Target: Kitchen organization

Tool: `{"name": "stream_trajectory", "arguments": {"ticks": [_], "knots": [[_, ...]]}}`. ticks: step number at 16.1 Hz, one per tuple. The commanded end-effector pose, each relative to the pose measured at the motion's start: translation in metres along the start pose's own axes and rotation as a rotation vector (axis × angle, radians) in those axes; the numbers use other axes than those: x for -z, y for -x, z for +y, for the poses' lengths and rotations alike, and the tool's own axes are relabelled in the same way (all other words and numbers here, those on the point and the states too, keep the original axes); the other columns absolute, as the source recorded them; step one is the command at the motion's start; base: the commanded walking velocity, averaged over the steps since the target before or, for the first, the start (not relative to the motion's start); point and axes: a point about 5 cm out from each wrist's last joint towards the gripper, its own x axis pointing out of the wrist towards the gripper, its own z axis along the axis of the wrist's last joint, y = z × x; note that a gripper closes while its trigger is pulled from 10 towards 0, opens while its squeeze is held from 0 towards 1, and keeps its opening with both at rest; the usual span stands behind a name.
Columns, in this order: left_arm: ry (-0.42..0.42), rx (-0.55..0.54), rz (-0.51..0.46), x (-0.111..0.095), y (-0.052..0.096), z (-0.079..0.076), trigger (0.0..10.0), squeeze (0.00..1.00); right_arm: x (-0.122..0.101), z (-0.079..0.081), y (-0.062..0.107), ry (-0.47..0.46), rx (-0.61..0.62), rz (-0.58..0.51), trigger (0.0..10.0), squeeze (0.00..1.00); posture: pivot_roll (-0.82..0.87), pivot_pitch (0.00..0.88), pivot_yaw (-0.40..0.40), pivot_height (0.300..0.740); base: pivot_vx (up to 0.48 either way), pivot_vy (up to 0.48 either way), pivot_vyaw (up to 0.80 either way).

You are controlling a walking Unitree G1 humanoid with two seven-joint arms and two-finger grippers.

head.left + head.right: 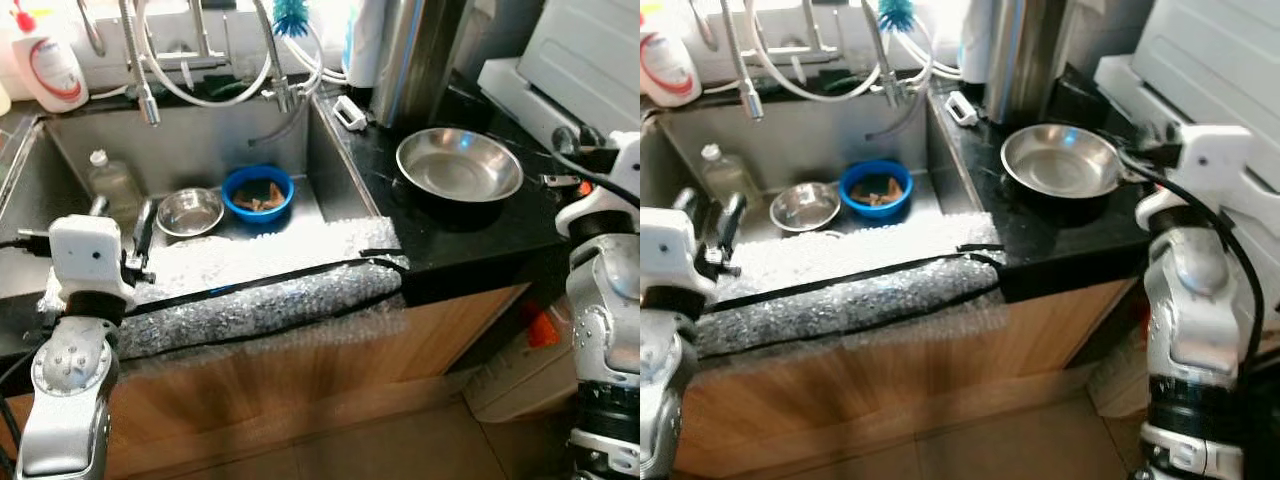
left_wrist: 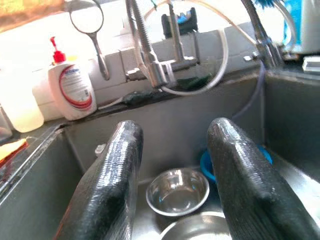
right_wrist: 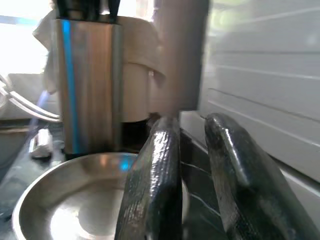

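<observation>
Near edge: bubble wrap [image 1: 260,290] with black tape lies along the sink's [image 1: 200,150] front rim, above a wood cabinet front [image 1: 300,390].

Left gripper [image 2: 172,165]: at the near left of the sink, above the basin, jaws apart and holding nothing.

Sink basin: small steel bowl [image 1: 190,211] at centre; blue bowl [image 1: 258,195] with brown scraps touching it on the right; clear bottle [image 1: 112,183] standing at the left.

Right gripper [image 3: 192,165]: at the right edge of the black surface [image 1: 470,225], just beside the large steel bowl's [image 1: 459,164] right rim; jaws slightly apart, nothing between them.

Surface, right of sink: large steel bowl, upright. Behind it a tall steel canister [image 1: 415,60]; a small white object [image 1: 351,112] near the sink corner.

Far: faucets and hoses [image 1: 200,50] behind the sink; soap dispenser [image 1: 45,65] at far left; blue brush [image 1: 291,15].
</observation>
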Motion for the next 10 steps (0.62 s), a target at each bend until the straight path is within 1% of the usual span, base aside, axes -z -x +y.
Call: {"name": "stream_trajectory", "arguments": {"ticks": [1, 3, 5, 7, 8, 9, 10], "knots": [[-0.044, 0.024, 0.014, 0.005, 0.006, -0.001, 10.0, 0.0, -0.002, -0.007, 0.008, -0.013, 0.042, -0.018, 10.0, 0.0, 0.01, 0.086, -0.039, 0.74, 0.0, 0.0, 0.0], [-0.044, 0.015, 0.027, 0.008, 0.01, 0.002, 10.0, 0.0, 0.004, -0.015, 0.02, -0.008, 0.085, -0.024, 10.0, 0.0, 0.02, 0.078, -0.042, 0.74, 0.0, 0.0, 0.0], [-0.028, 0.011, 0.035, 0.01, 0.011, 0.002, 10.0, 0.0, 0.009, -0.017, 0.025, 0.001, 0.099, -0.006, 10.0, 0.0, 0.02, 0.07, -0.041, 0.74, 0.0, 0.0, 0.0], [-0.028, 0.011, 0.031, 0.012, 0.012, 0.0, 10.0, 0.0, 0.013, -0.022, 0.027, 0.005, 0.124, 0.013, 10.0, 0.0, 0.02, 0.064, -0.044, 0.74, 0.0, 0.0, 0.0], [-0.022, 0.009, 0.024, 0.01, 0.011, 0.0, 10.0, 0.0, 0.012, -0.026, 0.026, -0.026, 0.155, 0.018, 10.0, 0.0, 0.02, 0.061, -0.042, 0.74, 0.0, 0.0, 0.0], [-0.022, 0.009, 0.022, 0.009, 0.011, 0.0, 10.0, 0.0, 0.012, -0.027, 0.025, -0.039, 0.162, 0.023, 10.0, 0.0, 0.02, 0.061, -0.043, 0.74, 0.0, 0.0, 0.0], [-0.021, 0.013, 0.016, 0.008, 0.009, -0.001, 10.0, 0.0, 0.011, -0.032, 0.02, -0.074, 0.197, 0.048, 10.0, 0.0, 0.02, 0.056, -0.043, 0.74, 0.0, 0.0, 0.0]]}}
